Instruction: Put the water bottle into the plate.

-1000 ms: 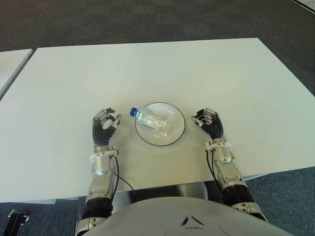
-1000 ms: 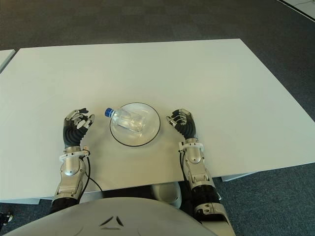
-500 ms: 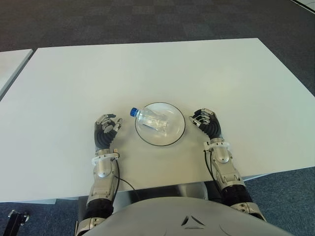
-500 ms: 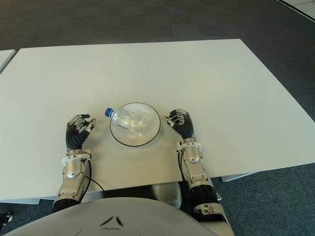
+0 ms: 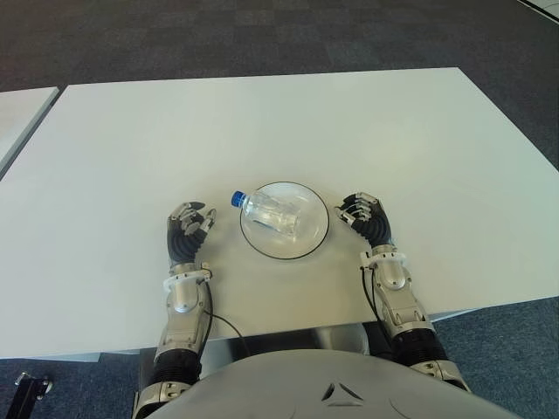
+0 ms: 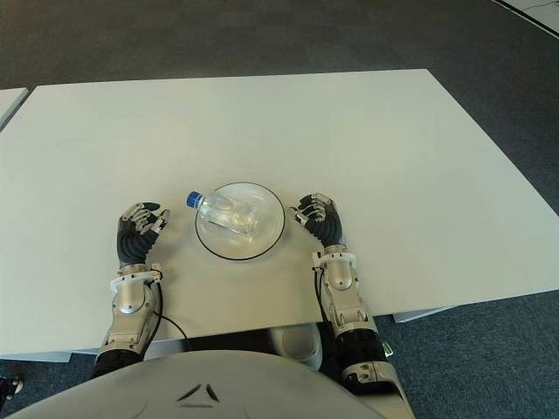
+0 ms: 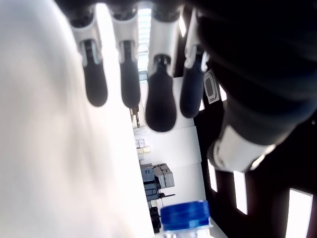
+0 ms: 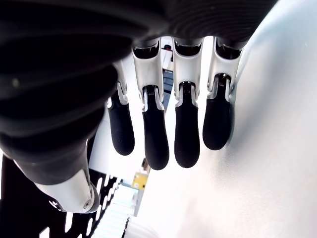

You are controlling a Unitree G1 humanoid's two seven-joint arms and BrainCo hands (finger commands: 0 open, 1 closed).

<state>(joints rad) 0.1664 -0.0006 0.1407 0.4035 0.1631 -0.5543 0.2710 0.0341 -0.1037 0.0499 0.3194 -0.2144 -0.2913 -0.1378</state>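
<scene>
Left hand (image 5: 187,231) sits just left of the plate (image 5: 316,229), fingers loosely curled around nothing. The water bottle (image 5: 271,214) lies on its side in the plate, blue cap poking over the left rim. Right hand (image 5: 367,218) is just right of it, fingers relaxed and empty too; honestly the only risk I see is a stray bump rolling the bottle onto the worktop (image 5: 262,122).
</scene>
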